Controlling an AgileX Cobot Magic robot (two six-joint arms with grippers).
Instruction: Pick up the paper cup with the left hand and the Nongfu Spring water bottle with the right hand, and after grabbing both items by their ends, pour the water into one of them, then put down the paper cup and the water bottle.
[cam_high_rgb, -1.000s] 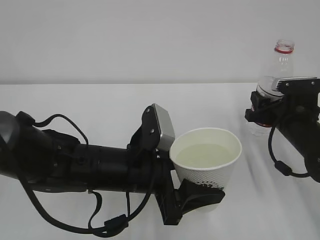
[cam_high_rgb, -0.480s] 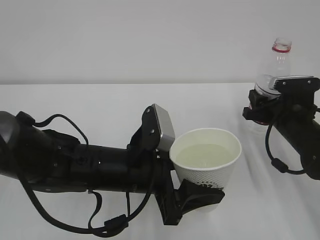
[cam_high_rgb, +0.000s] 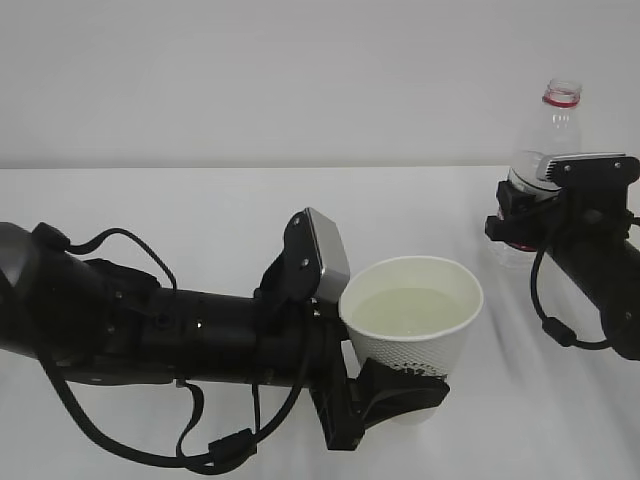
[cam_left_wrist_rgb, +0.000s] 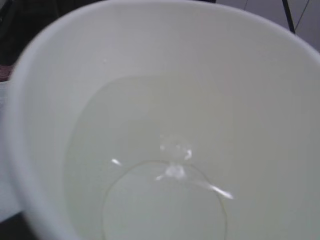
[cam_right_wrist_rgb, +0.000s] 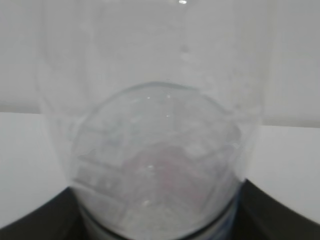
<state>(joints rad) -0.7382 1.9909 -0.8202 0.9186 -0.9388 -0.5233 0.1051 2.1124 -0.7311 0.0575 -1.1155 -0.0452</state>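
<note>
My left gripper (cam_high_rgb: 398, 393) is shut on the lower part of the white paper cup (cam_high_rgb: 418, 335), black fork hugging its base. The cup stands upright with pale water (cam_high_rgb: 410, 307) well up inside. The left wrist view looks straight down into the cup (cam_left_wrist_rgb: 150, 45) onto the water (cam_left_wrist_rgb: 155, 170); the jaws are hidden there. At the right, my right gripper (cam_high_rgb: 524, 226) is shut on the lower body of the clear Nongfu Spring water bottle (cam_high_rgb: 555, 125), which stands upright, red neck ring on top. The bottle (cam_right_wrist_rgb: 155, 100) fills the right wrist view, with dark fingers (cam_right_wrist_rgb: 35, 222) at the bottom corners.
A white table (cam_high_rgb: 200, 200) runs back to a plain pale wall. The left arm (cam_high_rgb: 150, 325) and its cables lie across the front left. An open stretch of table separates cup and bottle.
The right gripper and the bottle have shifted slightly left. The left arm and the cup have not moved.
</note>
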